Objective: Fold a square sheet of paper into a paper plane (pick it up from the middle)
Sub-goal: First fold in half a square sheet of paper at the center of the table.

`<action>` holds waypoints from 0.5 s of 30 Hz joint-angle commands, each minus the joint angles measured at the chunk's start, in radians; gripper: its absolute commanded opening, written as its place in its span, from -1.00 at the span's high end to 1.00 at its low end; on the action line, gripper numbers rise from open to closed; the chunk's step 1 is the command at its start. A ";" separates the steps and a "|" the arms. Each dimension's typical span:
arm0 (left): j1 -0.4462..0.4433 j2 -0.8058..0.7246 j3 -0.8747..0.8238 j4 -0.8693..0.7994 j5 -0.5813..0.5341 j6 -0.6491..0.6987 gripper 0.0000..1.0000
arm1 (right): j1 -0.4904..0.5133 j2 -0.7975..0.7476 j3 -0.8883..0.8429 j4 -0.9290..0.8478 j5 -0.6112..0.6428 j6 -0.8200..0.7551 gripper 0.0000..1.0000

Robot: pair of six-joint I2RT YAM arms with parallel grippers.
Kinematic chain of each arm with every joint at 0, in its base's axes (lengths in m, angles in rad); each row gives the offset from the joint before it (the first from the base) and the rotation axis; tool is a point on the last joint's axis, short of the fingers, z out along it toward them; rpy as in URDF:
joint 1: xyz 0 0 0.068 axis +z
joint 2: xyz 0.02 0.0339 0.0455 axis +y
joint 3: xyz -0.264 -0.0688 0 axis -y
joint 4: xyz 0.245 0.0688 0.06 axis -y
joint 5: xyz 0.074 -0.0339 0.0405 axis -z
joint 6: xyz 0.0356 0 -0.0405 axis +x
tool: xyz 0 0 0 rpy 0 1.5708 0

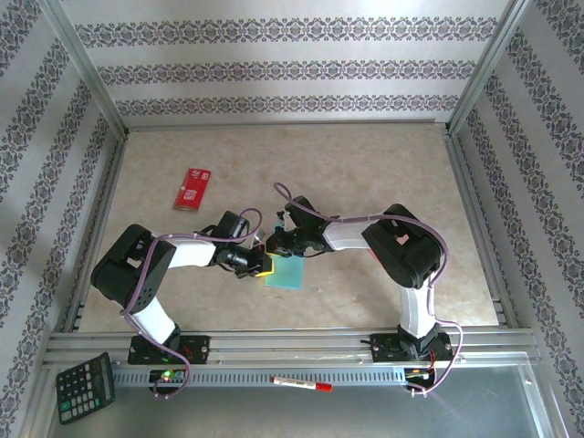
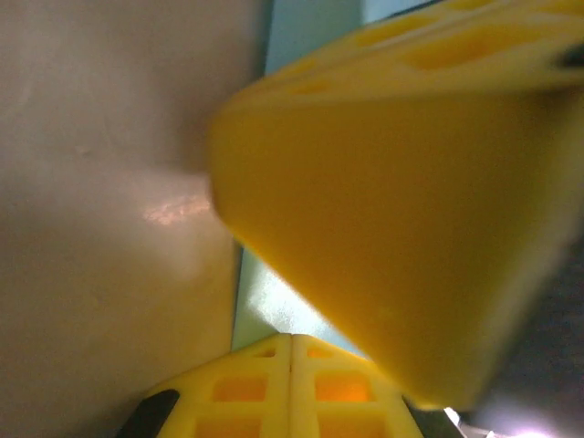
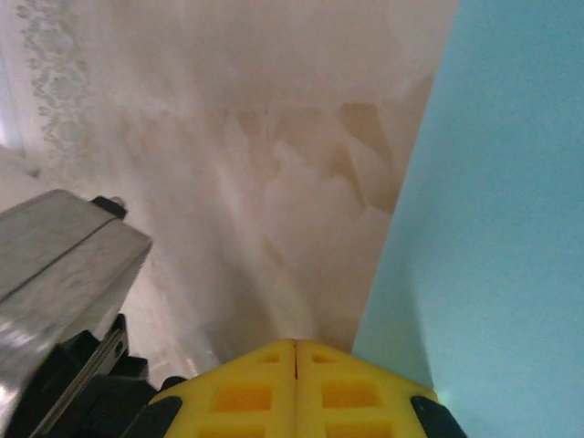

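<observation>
The square sheet of paper (image 1: 287,274) lies light teal on the table, in a narrower folded shape, between the two arms. My left gripper (image 1: 262,268) sits at its left edge, and its yellow fingers (image 2: 292,339) are shut tip to tip with the paper (image 2: 272,306) just beyond them. My right gripper (image 1: 276,253) hovers close above and in front; its big yellow fingers (image 2: 392,210) block most of the left wrist view. In the right wrist view its tips (image 3: 295,345) are shut, with the paper (image 3: 497,228) lying to their right.
A red rectangular packet (image 1: 192,188) lies at the back left of the table. A calculator (image 1: 85,388) and a marker pen (image 1: 301,383) rest on the metal rail at the near edge. Aluminium frame posts (image 3: 55,260) and patterned walls surround the table.
</observation>
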 commanded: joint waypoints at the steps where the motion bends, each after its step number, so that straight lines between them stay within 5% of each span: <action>1: 0.012 0.060 -0.047 -0.189 -0.126 0.029 1.00 | 0.004 0.030 0.036 -0.037 0.038 -0.005 1.00; 15: 0.012 0.100 -0.044 -0.284 -0.170 0.105 1.00 | -0.060 0.087 0.127 -0.090 0.118 -0.022 1.00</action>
